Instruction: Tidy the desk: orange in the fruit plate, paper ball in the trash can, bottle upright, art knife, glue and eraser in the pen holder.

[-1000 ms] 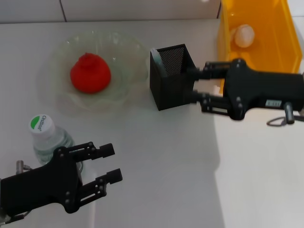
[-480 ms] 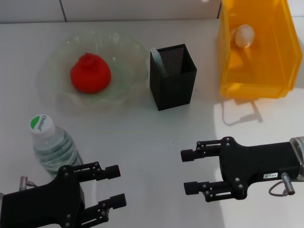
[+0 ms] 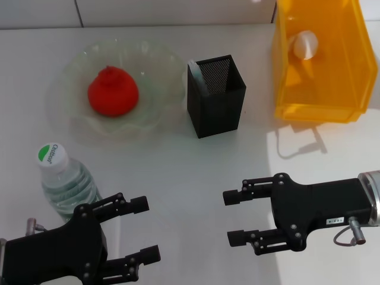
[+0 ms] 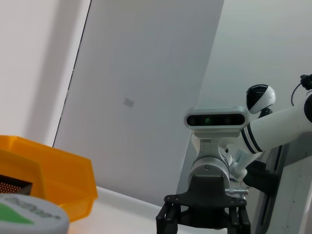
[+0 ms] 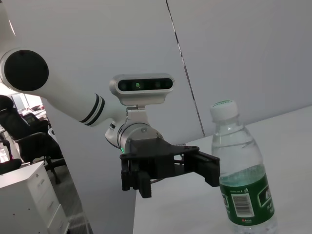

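Head view: the bottle (image 3: 64, 181) stands upright near the left front of the white table (image 3: 178, 172), its long axis vertical and its white cap with the green top facing the camera. The right wrist view confirms this, the green label low on its body. The orange (image 3: 113, 91) sits in the middle of the fruit plate (image 3: 77, 59) at the back left. Just right of the plate stands the pen holder (image 3: 216, 95), upright with its open mouth up. The trash can (image 3: 323, 59) is at the back right with the paper ball (image 3: 305, 45) lying inside it.

The left gripper (image 3: 142, 230) is low at the front left, just beside the bottle, its arm reaching in from the left with fingers pointing right and spread wide, holding nothing. The right gripper (image 3: 235, 217) is at the front right, well apart from the pen holder, its arm lying level, fingers pointing left toward the other gripper and spread wide, empty.
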Robot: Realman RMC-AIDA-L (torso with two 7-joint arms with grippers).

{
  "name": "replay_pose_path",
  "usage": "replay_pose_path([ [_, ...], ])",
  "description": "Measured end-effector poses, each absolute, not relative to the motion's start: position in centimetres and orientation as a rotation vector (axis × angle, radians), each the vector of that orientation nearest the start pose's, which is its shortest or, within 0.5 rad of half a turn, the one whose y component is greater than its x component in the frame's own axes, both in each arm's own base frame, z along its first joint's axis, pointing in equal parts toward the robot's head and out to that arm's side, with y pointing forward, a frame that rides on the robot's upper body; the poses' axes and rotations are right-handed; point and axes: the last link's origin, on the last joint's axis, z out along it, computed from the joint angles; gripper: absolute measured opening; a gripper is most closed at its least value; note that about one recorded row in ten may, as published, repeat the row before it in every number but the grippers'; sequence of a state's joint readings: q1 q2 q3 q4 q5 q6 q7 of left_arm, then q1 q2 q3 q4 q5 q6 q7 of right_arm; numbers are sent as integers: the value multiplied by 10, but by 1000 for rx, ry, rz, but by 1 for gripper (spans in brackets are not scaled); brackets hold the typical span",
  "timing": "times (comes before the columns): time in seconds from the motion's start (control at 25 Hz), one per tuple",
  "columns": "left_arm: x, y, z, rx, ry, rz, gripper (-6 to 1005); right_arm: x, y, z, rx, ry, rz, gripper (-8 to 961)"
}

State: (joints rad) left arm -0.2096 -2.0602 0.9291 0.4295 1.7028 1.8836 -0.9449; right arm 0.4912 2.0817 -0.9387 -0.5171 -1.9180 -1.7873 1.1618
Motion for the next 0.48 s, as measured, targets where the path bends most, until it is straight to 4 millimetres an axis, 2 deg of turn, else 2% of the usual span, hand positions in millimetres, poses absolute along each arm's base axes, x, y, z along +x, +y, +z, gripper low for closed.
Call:
replay_pose_path([
  [0.48, -297, 189, -20, -2732, -488, -1184, 795, 244, 264, -41, -3115, 359, 894, 676],
])
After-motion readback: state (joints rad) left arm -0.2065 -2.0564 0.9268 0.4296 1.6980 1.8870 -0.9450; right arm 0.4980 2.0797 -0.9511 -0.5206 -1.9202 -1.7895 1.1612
